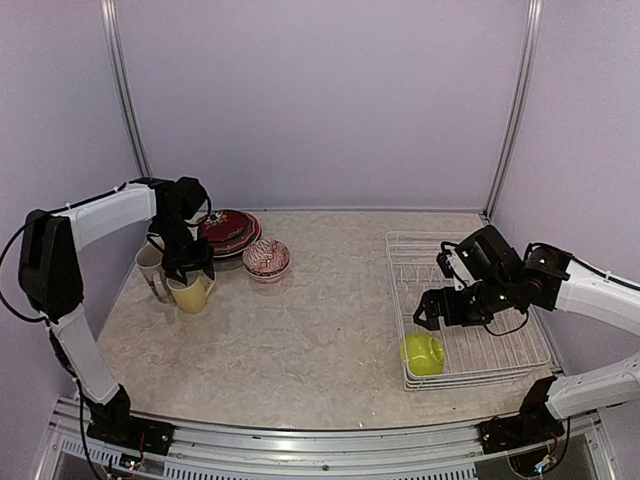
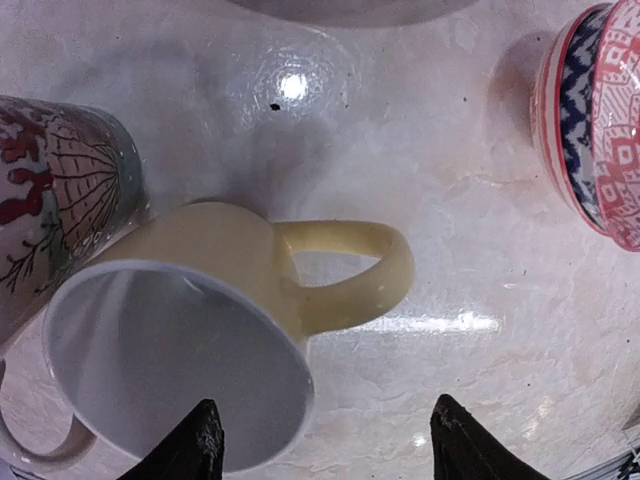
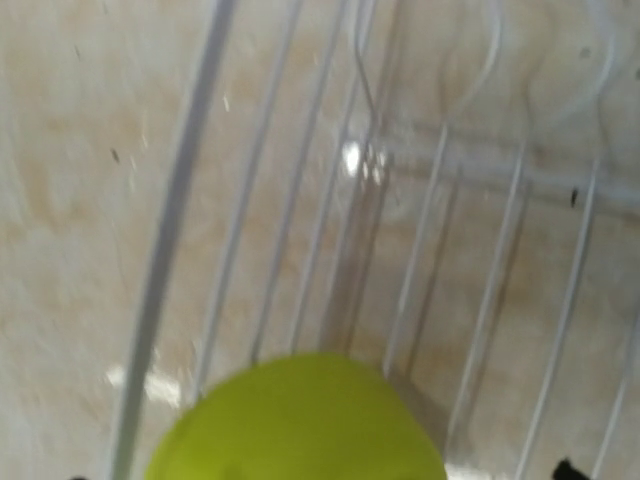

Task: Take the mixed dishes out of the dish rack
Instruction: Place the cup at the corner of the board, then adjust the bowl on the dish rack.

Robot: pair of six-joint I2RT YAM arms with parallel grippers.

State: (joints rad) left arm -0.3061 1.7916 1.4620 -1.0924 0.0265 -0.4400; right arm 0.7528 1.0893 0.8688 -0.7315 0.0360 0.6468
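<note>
I judge the unloading almost done: the only dish I can see in the dish rack point(image 1: 495, 345) is the lime-green bowl point(image 1: 423, 353), lying in its near left corner. The right pincer point(image 1: 427, 315) hangs just above and behind that bowl. In the right wrist view its tips show only as dark specks at the two bottom corners, well apart, so I read it as open and holding nothing.

On the far left of the table point(image 1: 330, 320) the left pincer point(image 2: 330, 445) is spread wide over the yellow mug point(image 2: 180, 360), gripping nothing. That mug stands just beside the cream mug point(image 1: 152, 268). Behind them sit the stacked plates point(image 1: 228, 230), and to their right the red-patterned bowl point(image 1: 266, 257), which looks nested in the blue-chevron bowl point(image 2: 570, 130).

Next I would lower the right pincer over the green bowl's rim, close on it, and lift it clear of the wires.

The table is pale, glossy and marbled, throwing back the lamp. Plain lilac walls point(image 1: 320, 100) close the cell, with metal posts point(image 1: 512, 110) in the corners
</note>
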